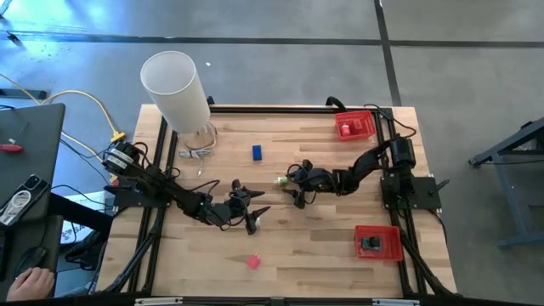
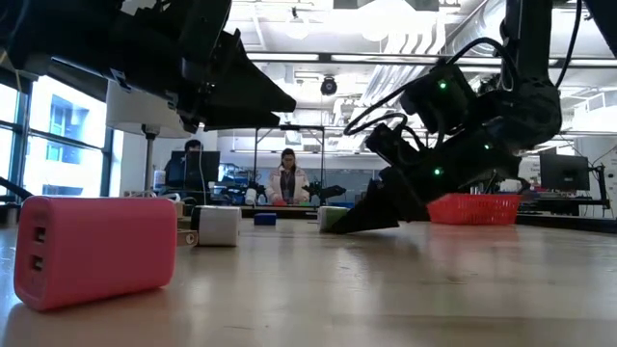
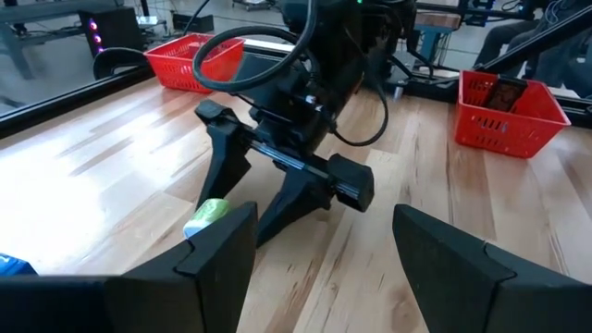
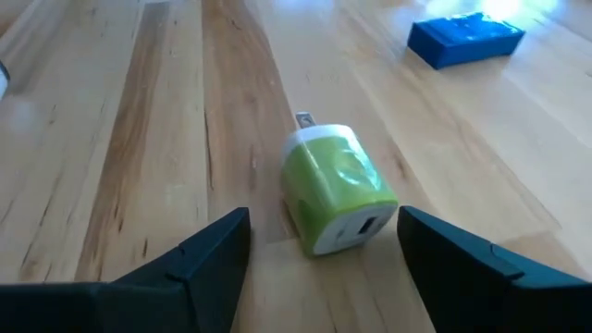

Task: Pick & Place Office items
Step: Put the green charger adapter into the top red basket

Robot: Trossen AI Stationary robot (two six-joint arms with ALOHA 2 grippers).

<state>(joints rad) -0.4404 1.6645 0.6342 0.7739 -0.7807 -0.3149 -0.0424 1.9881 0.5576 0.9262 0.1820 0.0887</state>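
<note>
The right gripper is seen just right of frame centre in the high view, fingers spread and lowered to the table, nothing held. One green-and-white charger lies on the wood just ahead of the parted fingers, untouched; in the high view it sits at the gripper's upper left. The right arm is stretched low from its base at the right edge towards centre, wrist angled downward.

The left gripper is found below centre, fingers apart and empty, pointed towards the right gripper; its arm runs diagonally from the left edge.

Loose items counted on the table: one green charger, one blue block above centre, one pink charger at lower centre, one white cube noted best in the low view.

Red trays counted: two, one at upper right, one at lower right with a dark item inside. One tall white cylinder stands at upper left.
</note>
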